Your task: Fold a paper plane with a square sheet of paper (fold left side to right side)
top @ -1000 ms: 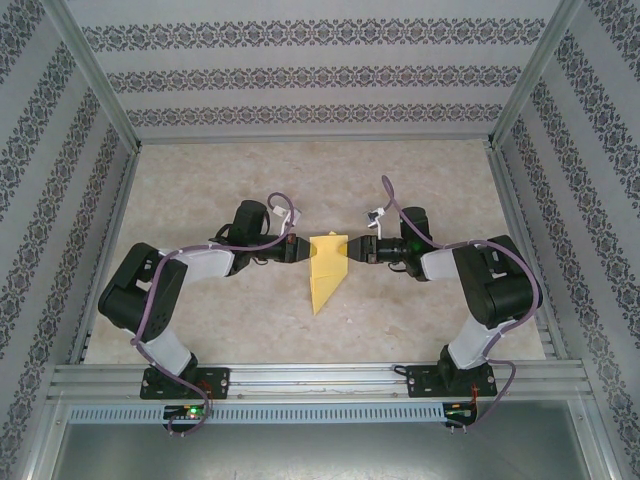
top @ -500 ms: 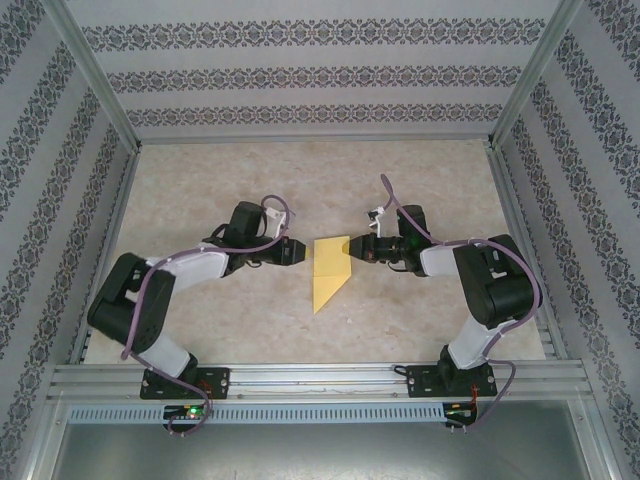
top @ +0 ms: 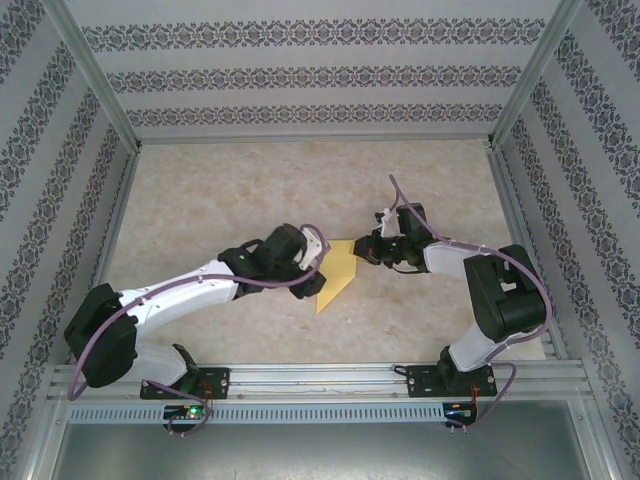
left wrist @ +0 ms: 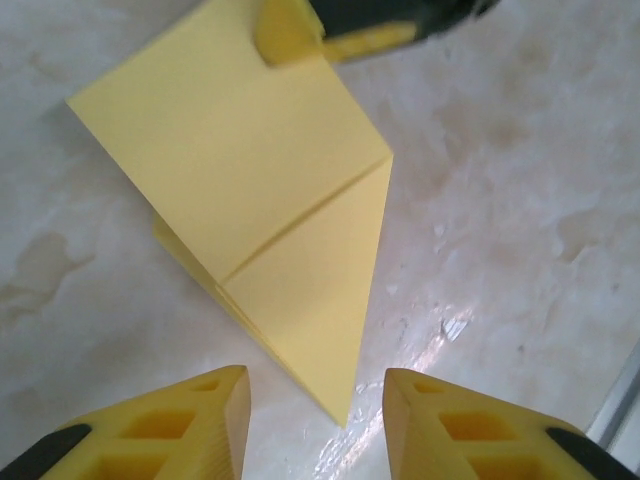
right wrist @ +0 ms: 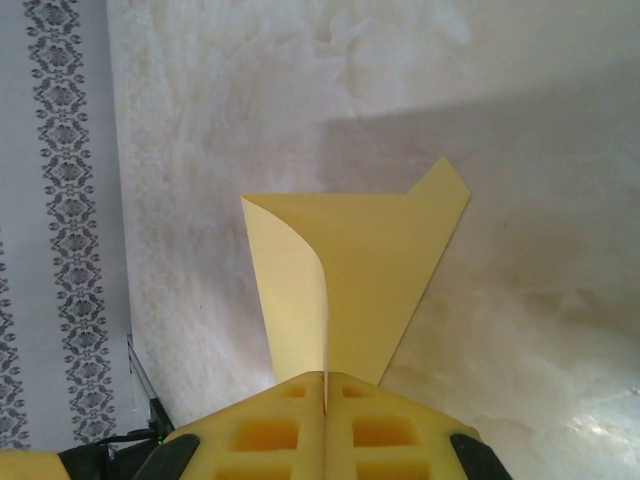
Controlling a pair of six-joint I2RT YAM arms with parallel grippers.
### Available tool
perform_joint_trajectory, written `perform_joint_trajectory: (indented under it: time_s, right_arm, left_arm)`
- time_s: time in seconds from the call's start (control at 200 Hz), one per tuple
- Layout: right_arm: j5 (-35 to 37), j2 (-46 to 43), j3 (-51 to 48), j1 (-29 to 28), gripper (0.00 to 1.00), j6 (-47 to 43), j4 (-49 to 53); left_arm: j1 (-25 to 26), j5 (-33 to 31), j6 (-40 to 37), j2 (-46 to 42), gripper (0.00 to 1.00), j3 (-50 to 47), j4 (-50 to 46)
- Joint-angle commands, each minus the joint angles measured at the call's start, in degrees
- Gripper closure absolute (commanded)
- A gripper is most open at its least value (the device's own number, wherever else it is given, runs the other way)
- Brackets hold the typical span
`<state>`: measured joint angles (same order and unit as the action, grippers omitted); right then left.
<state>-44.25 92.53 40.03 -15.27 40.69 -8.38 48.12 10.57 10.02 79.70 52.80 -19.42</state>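
Observation:
The square sheet of paper lies folded into a yellow pointed wedge on the middle of the table, its tip toward the near edge. In the left wrist view the paper shows a diagonal crease, and its tip lies on the table just ahead of my left gripper. That left gripper is open and holds nothing. My right gripper is shut on the paper's far right edge. In the right wrist view a curled flap of the paper runs into the closed right gripper.
The marbled tabletop is walled by patterned panels on three sides, with a metal rail along the near edge. The right gripper's fingers show at the top of the left wrist view, on the paper.
My left gripper let go of the paper's left edge, opened and swung toward the near side, by the tip. My right gripper shut on the paper's right edge.

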Motion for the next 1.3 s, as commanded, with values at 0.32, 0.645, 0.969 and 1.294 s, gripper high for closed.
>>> perform_joint_trajectory:
  time_s: [0.32, 0.645, 0.969, 1.294]
  right_arm:
    - [3.86, -2.06, 2.98, -1.17, 1.0, 3.52, 8.38]
    - [4.43, -0.96, 5.05, -1.26, 1.0, 3.85, 11.17]
    - [4.43, 0.59, 5.94, -1.94, 1.0, 3.87, 11.52]
    - [4.52, 1.68, 6.16, -2.0, 1.0, 3.68, 11.63]
  left_arm:
    - [11.19, -14.88, 0.18, 4.51, 0.54, 0.55, -0.8]
    - [14.41, -14.64, 2.87, 11.3, 0.51, 1.86, 3.51]
    - [15.08, -18.66, 4.57, 18.54, 0.49, 5.6, 4.0]
    - [15.08, -24.24, 5.18, 22.99, 0.52, 8.64, 2.02]
